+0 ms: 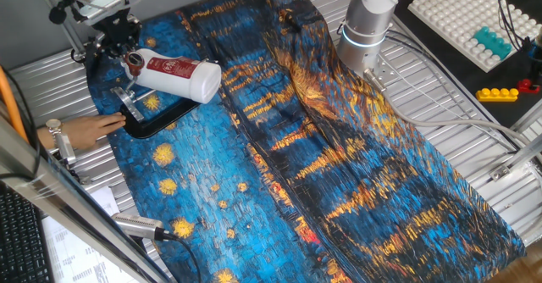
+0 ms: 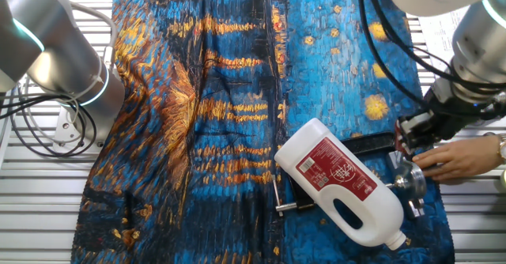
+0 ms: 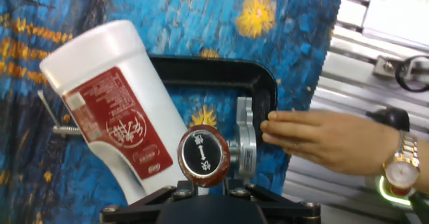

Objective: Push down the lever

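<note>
The lever's red-brown tip point(image 3: 204, 153) with a black round face shows end-on at the bottom of the hand view. It rises from a black-based clamp point(image 3: 221, 73) lying on the blue cloth. My gripper point(image 3: 209, 178) has a finger on each side of the tip and looks shut on it. In one fixed view the gripper point(image 1: 127, 47) stands over the tip point(image 1: 133, 60) at the far left. The lever's silver bar shows to the right of the tip in the hand view. A white bottle point(image 3: 110, 96) with a red label lies across the clamp.
A person's hand point(image 3: 328, 140) with a watch rests on the clamp's right side, also seen in one fixed view point(image 1: 85, 130). The arm's base point(image 1: 368, 29) stands at the back. A white rack point(image 1: 470, 16) and yellow bricks point(image 1: 498, 94) sit far right.
</note>
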You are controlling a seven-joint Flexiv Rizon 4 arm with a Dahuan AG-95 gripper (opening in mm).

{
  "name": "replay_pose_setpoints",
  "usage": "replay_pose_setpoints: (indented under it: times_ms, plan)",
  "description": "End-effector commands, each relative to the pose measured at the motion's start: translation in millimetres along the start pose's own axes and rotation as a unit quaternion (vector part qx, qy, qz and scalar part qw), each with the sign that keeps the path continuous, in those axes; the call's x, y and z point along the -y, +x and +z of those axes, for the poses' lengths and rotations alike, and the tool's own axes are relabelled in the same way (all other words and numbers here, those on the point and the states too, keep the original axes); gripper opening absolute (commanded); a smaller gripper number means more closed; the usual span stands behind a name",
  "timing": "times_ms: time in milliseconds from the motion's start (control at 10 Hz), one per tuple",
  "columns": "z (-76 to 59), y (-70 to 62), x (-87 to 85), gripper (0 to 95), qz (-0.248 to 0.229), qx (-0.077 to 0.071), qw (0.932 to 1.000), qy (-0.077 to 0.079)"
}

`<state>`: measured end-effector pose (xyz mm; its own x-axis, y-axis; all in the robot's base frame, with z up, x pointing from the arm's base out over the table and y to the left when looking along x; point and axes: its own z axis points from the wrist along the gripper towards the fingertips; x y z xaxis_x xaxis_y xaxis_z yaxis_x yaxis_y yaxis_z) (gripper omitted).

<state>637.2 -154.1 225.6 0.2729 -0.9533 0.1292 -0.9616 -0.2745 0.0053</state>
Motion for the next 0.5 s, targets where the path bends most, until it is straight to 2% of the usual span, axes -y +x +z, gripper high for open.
replay_pose_setpoints:
  times_ms: [100, 200, 400, 500]
  plan:
    - [2.1, -4.4, 0.4, 19.0, 0.006, 0.003, 1.0000, 0.001]
    - [3.4, -8.9, 0.5, 19.0, 0.011, 0.014, 0.9998, 0.000]
    - [4.3, -12.6, 0.6, 19.0, 0.015, 0.018, 0.9997, 0.000]
    - [5.0, -14.5, 0.4, 19.0, 0.018, 0.024, 0.9995, 0.001]
